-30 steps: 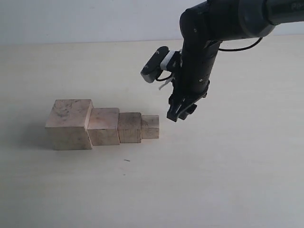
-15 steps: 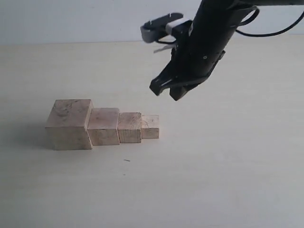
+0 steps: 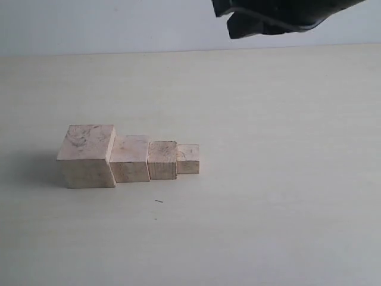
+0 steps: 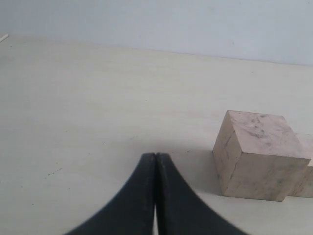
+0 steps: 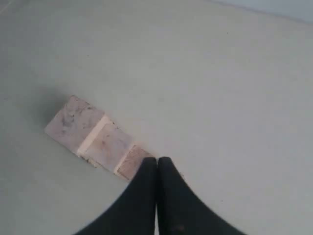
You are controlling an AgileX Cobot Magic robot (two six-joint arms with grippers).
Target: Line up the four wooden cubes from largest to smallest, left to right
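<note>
Wood cubes sit in one row on the tabletop, left of middle in the exterior view, each touching the next.

Left fingers: pressed together, tips meeting, nothing between them. They're well above the tabletop, near the big cube but apart from it.

Row, left to right: big cube, second cube, third cube, small cube. Sizes step down in the order asked. Front faces aren't flush, each smaller one sits a bit further back. I judge the line-up done.

Right fingers: also closed tight, empty, looking down on the row from well above. They cover the small cube in my right wrist view. In the exterior view only a dark piece of the right arm shows at the top edge.

Risks:
- Left fingers are well up but close. Any downward swing toward the big cube would push it, and since the cubes touch, the whole row would slide or skew.
- The right arm dropping back down over the small end could knock the small cube out of line, as it's the lightest.
- Trying to square up the fronts could open gaps or twist a cube.

Safest, I think, is to lift both arms clear.
</note>
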